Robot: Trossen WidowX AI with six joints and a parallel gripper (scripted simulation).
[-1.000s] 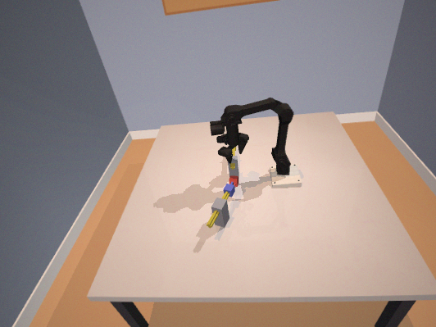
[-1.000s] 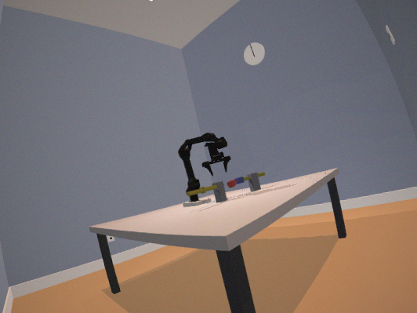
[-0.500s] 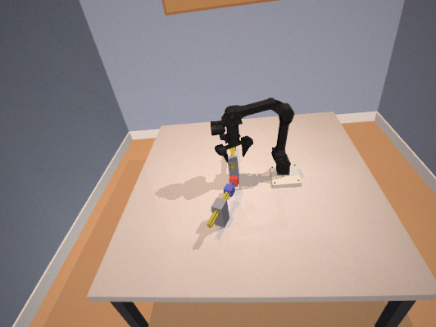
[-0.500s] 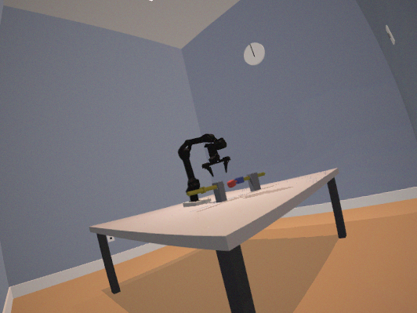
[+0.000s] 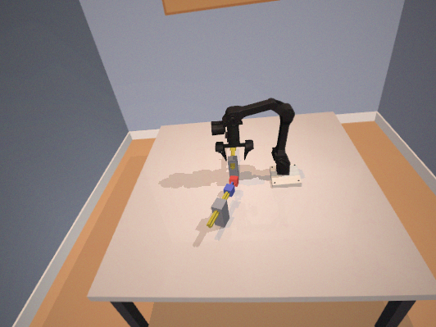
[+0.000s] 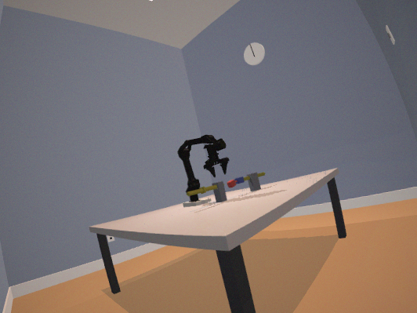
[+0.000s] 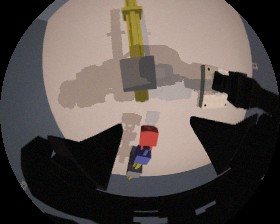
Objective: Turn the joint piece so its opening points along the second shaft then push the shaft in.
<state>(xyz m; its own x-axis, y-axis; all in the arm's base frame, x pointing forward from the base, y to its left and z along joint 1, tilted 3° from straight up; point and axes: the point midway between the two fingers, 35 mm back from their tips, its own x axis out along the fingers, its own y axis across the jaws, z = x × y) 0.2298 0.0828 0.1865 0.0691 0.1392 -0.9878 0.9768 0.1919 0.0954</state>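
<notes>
My gripper (image 5: 235,159) (image 6: 219,174) (image 7: 157,123) is open and empty, pointing down above the second shaft's block and the gap beside it. The red joint piece (image 5: 233,180) (image 6: 232,183) (image 7: 149,137) hangs on the blue hinge part (image 5: 229,189) (image 6: 239,180) (image 7: 143,155). Its dark opening faces roughly toward the second shaft; exact alignment is hard to tell. The first yellow shaft (image 5: 212,219) (image 6: 262,174) runs through its grey block (image 5: 220,204) (image 6: 255,182). The second yellow shaft (image 6: 200,191) (image 7: 134,30) passes through its grey block (image 6: 219,192) (image 7: 138,74), its short end apart from the red piece.
The arm's pale base plate (image 5: 287,180) (image 6: 192,204) (image 7: 214,102) stands on the table (image 5: 311,244) (image 6: 176,223) to the right of the shafts in the top view. The second shaft has a wider yellow collar (image 7: 132,13) on its far part.
</notes>
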